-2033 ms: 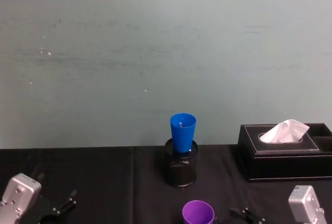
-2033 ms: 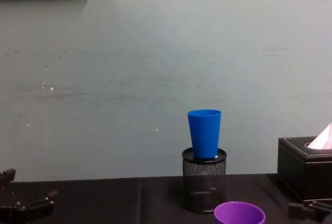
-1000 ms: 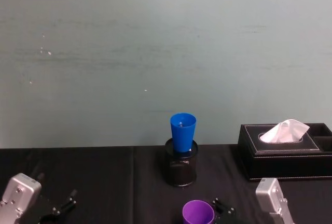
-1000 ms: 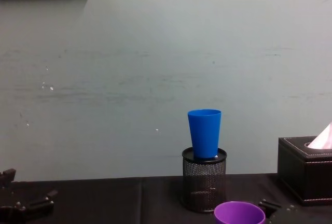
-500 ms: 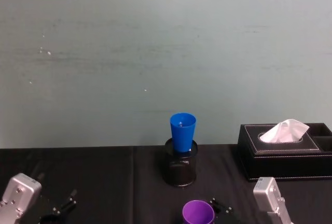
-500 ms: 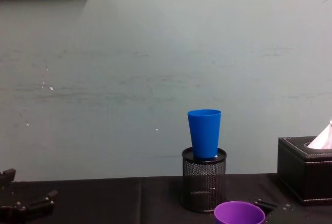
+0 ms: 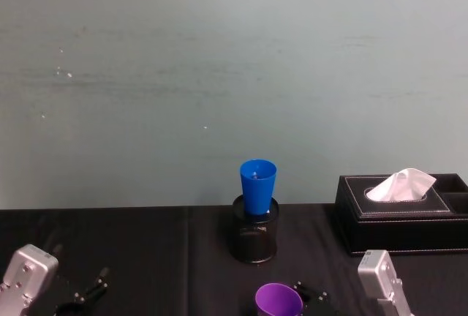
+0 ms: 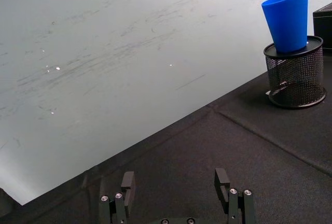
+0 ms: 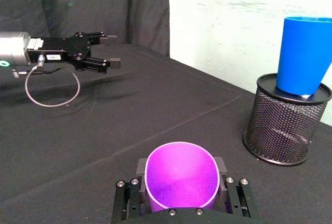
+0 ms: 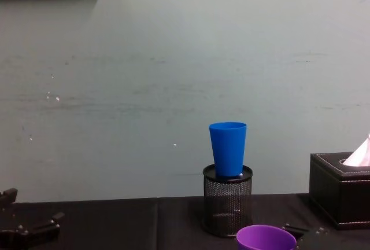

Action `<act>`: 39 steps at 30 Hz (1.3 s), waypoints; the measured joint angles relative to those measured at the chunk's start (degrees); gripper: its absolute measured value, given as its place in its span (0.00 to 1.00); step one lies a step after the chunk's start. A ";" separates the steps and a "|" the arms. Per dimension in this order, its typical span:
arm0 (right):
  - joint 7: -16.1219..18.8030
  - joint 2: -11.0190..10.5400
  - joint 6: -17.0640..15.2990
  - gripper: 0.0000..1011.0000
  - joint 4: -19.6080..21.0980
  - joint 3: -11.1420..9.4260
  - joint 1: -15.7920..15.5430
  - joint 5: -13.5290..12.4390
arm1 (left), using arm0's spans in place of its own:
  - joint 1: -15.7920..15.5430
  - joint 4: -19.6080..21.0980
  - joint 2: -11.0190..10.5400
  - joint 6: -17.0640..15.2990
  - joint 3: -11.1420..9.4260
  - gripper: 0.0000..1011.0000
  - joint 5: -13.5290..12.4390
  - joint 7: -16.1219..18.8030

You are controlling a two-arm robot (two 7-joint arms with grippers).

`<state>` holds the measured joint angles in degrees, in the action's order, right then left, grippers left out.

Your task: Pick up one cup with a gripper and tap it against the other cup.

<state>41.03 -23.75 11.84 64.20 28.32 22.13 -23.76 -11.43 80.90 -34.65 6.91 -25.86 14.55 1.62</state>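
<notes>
The purple cup (image 9: pixel 181 175) stands upright on the black table near its front edge, also seen in the head view (image 7: pixel 278 301) and the chest view (image 10: pixel 266 238). My right gripper (image 9: pixel 181 165) is closing on it, one finger on each side; its fingers (image 7: pixel 311 292) show just right of the cup. The blue cup (image 7: pixel 257 184) sits upright on top of an upside-down black mesh pen holder (image 7: pixel 254 239), farther back and a little left of the purple one. My left gripper (image 8: pixel 175 182) rests open and unladen at the table's front left (image 7: pixel 80 298).
A black tissue box (image 7: pixel 402 221) with a white tissue stands at the back right. A pale wall rises behind the table. A thin cable loop (image 9: pixel 52 86) hangs from the left arm near the gripper (image 9: pixel 111 49).
Over two seconds my right gripper slid left to the purple cup and began closing on it. The cup has shifted slightly left in the last half second. The left arm stayed put.
</notes>
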 joint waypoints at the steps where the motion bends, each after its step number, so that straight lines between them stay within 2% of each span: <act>1: -0.01 -0.01 0.00 0.74 0.01 -0.01 0.00 -0.01 | 0.00 0.00 0.00 0.00 0.00 0.99 0.00 0.00; 24: -0.10 -0.16 -0.61 0.71 0.72 -0.03 0.09 -0.02 | 0.00 0.00 0.00 0.00 0.00 0.99 0.00 0.00; 31: -0.29 -0.88 -3.94 0.71 3.33 -0.20 0.34 -0.59 | 0.00 0.00 0.00 0.00 0.00 0.99 0.00 0.00; 39: -1.08 -2.66 -9.77 0.71 8.16 -0.52 1.42 -2.09 | 0.00 0.00 0.00 0.00 0.00 0.99 0.00 0.00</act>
<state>39.95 -26.41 2.08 72.35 27.80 23.55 -25.85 -11.43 80.90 -34.65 6.91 -25.86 14.55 1.62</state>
